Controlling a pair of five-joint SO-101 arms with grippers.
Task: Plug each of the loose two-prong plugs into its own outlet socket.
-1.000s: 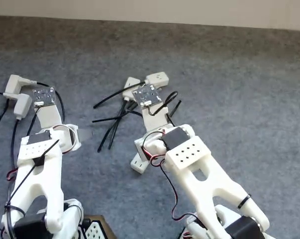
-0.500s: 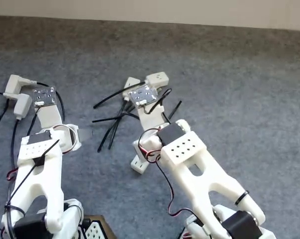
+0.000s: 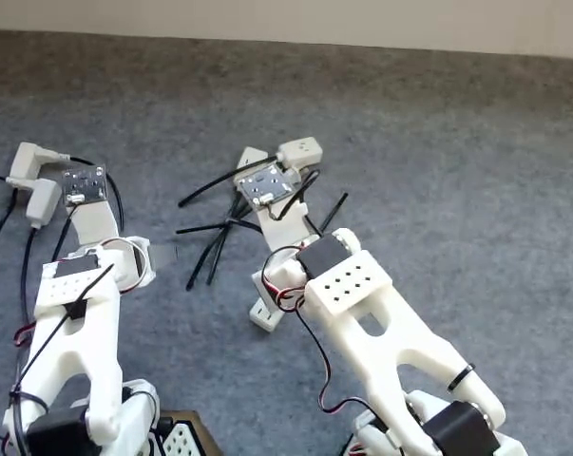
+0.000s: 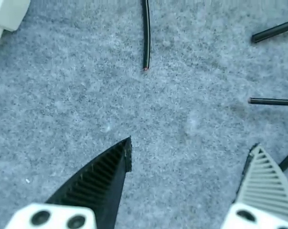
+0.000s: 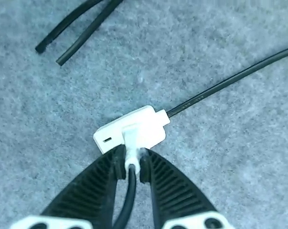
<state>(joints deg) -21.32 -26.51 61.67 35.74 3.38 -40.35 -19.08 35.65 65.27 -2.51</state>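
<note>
The right gripper (image 5: 130,164) has its fingers (image 5: 105,174) closed on the neck of a white two-prong plug (image 5: 134,128), right where the cord (image 5: 128,191) leaves the body. An outlet socket lies just beyond the fingertips, flat on the grey worktop (image 3: 457,190), and the plug's cord runs back between the fingers. A second black cord (image 5: 229,81) leads away from the socket's far corner; it is joined to the socket.

The left gripper (image 4: 191,152) hangs with its fingers spread wide apart and nothing between them but bare worktop. A cut cord end (image 4: 146,36) lies ahead of the fingertips, well apart from them.

In the high view, a white outlet block (image 3: 303,150) sits just past the right arm's fingers.

The plug looks light, hard and smooth, and its cord limp. Held only by the neck, the body will probably pivot or sag as it is lifted, so the prongs may wander off the slots. A hold across the flat sides of the body would likely steer it better and take the push of insertion.
</note>
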